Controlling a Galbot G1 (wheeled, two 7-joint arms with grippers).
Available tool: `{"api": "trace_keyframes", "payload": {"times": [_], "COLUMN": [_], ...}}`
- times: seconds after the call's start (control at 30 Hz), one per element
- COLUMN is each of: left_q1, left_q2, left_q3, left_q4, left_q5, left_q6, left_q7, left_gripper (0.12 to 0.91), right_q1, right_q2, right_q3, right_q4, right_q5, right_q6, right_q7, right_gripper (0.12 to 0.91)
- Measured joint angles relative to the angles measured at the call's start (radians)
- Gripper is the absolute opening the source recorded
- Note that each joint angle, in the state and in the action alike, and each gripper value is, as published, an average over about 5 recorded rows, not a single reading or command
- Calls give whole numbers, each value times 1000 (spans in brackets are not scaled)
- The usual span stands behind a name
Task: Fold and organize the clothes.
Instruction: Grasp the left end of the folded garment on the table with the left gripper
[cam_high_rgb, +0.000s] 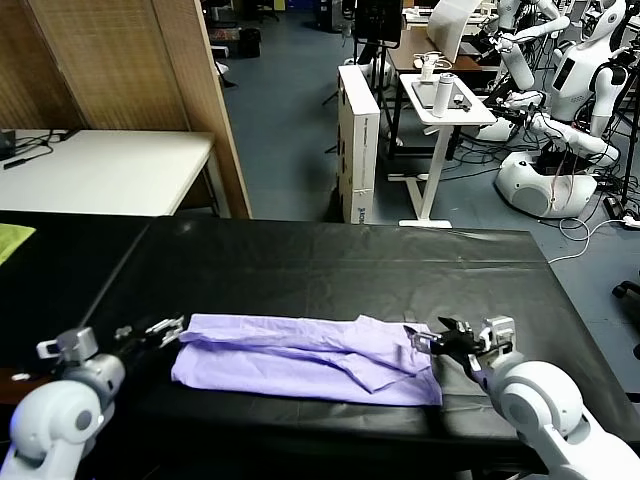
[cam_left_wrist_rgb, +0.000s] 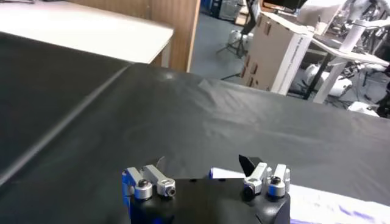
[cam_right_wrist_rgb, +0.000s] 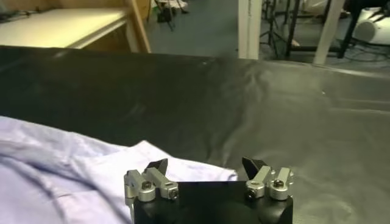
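The lavender T-shirt (cam_high_rgb: 300, 356) lies folded into a long wrinkled band across the near part of the black table (cam_high_rgb: 330, 265). My left gripper (cam_high_rgb: 158, 332) is open at the shirt's left end, just above the cloth edge; in the left wrist view (cam_left_wrist_rgb: 206, 165) a sliver of lavender fabric (cam_left_wrist_rgb: 219, 174) shows between its spread fingers. My right gripper (cam_high_rgb: 436, 338) is open at the shirt's right end, over its corner; in the right wrist view (cam_right_wrist_rgb: 206, 165) the shirt (cam_right_wrist_rgb: 73, 173) spreads beneath and beside the open jaws. Neither gripper holds anything.
A yellow-green cloth (cam_high_rgb: 12, 240) lies at the table's far left edge. Beyond the table stand a white table (cam_high_rgb: 100, 165), a wooden screen (cam_high_rgb: 130, 60), a white box (cam_high_rgb: 357, 140), a small stand (cam_high_rgb: 440, 110) and other robots (cam_high_rgb: 560, 120).
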Motion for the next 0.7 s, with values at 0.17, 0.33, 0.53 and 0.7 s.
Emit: {"api": "trace_keyframes", "payload": {"times": [0.17,0.33,0.53,0.7], "left_q1": [-31,-44,-53,-52], "left_q2": [-10,-24,-32,-35], "left_q3": [43,70,80,81], "left_q4": [45,70,96,106], "left_q5": [14,28,35,36], "left_q6": [-6,-13,-20,-23], "left_q7": [6,9,10,15], "left_gripper": [907,907,907,907], "right_q1": [6,14,12,12], "right_q2": [18,46,65,76], "right_q3": [1,0,-1,-1], "right_q4": [-23,-46,-62,-74], "right_q5": [-5,-17,-27,-38], "right_q6": [0,5,18,24], "right_q7": [0,-1,-6,-16], "right_gripper": [907,905,811,696]}}
